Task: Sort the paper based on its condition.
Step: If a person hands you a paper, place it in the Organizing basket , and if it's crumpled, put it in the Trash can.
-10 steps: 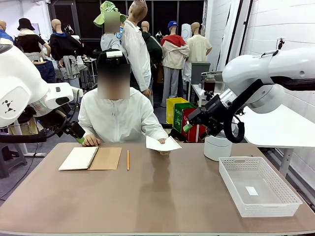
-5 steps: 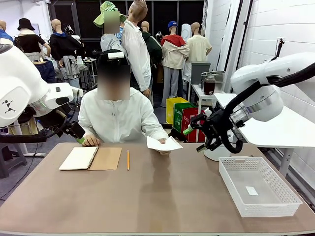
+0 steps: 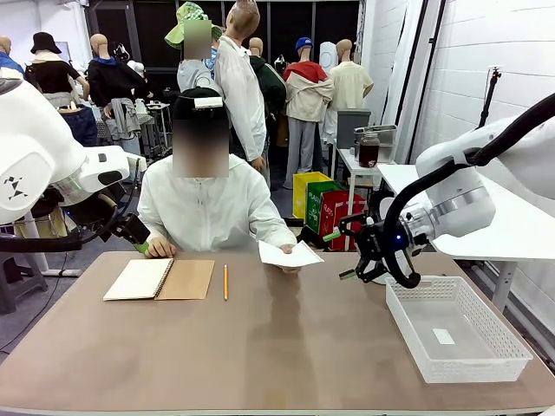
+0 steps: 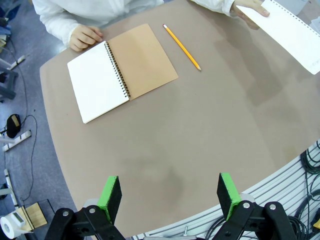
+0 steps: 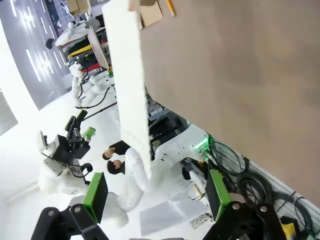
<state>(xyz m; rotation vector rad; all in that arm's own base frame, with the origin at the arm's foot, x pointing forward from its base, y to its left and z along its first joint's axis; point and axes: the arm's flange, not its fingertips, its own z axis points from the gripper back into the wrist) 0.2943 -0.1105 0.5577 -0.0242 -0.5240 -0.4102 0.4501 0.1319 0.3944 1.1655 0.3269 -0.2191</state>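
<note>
Across the table a person holds out a smooth white sheet of paper [image 3: 289, 254] well above the tabletop. The right wrist view has the paper [image 5: 127, 75] nearly edge-on, ahead of the fingers. My right gripper [image 3: 340, 254] hangs open a short way to the sheet's right, level with it and not touching; nothing sits between its green pads [image 5: 95, 195]. The left gripper [image 3: 137, 241] waits at the table's far left, near the person's other hand. The left gripper [image 4: 168, 192] is open and empty above the bare near table, with the paper [image 4: 292, 32] at the top right.
An open spiral notebook [image 3: 160, 279] with a brown cover lies at the far left, a yellow pencil [image 3: 225, 282] beside it. A white plastic basket [image 3: 455, 325] stands at the right, under the right arm. A white cylinder [image 3: 381, 263] stands behind the basket.
The right arm has swung down and its gripper has dropped to the height of the held sheet. The left arm, the person and the sheet have stayed put.
</note>
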